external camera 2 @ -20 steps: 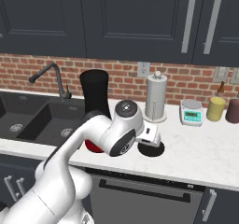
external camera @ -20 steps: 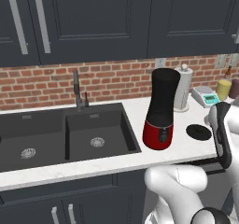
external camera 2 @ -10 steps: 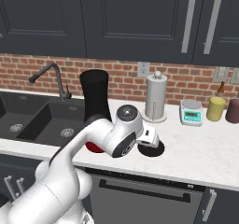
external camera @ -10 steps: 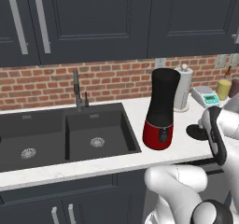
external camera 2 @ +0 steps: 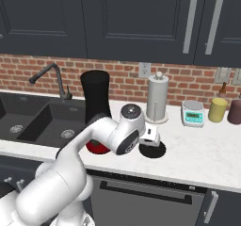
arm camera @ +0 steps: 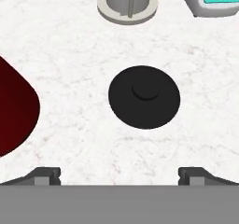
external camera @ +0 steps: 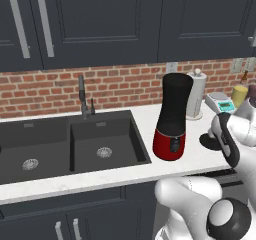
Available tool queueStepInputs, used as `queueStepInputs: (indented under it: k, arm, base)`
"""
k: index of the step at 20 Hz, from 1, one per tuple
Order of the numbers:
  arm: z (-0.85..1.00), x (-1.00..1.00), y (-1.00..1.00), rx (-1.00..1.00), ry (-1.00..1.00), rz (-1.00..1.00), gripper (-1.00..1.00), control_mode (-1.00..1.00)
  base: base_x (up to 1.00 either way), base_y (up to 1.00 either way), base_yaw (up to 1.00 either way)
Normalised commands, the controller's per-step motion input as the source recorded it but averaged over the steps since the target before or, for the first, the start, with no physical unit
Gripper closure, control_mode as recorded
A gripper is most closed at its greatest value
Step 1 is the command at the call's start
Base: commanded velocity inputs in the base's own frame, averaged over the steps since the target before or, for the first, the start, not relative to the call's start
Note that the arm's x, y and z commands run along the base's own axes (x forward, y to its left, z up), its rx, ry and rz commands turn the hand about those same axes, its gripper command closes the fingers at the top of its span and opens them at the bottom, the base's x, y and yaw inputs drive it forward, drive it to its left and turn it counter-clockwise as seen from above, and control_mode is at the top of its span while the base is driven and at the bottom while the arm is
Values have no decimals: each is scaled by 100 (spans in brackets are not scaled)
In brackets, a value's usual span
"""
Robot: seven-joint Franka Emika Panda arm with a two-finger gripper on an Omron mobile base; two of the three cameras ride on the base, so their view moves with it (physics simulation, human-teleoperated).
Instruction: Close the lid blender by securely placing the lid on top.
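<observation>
- Lid: flat round black cap with raised centre, lying on the white marbled surface, to the right of the blender, touched by nothing.
- Blender: tall black jar on a glossy red base, upright beside the sink, top uncovered.
- Fingers: spread wide, holding nothing, poised above the lid, which sits beyond the two tips.
- Paper-towel roll: upright behind the lid.
- Kitchen scale: white and teal, right of the roll.

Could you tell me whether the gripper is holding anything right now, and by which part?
Nothing is held: the gripper is open above the lid, which lies on the counter.
</observation>
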Motion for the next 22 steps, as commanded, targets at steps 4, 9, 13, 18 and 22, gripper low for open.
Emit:
queueStepInputs:
  k: [4,9,13,18,22]
  arm:
    - [-7,18,-6,0,6,4,-100,-100]
    - [-6,15,-10,0,5,3,-100,-100]
    - [-9,11,-19,0,1,2,-100,-100]
    - [-13,9,-17,0,0,2,-100,-100]
    - [-15,10,-9,0,0,2,-100,-100]
  base:
    - [0,0,0]
    - [0,0,0]
    - [0,0,0]
    - [0,0,0]
    - [0,0,0]
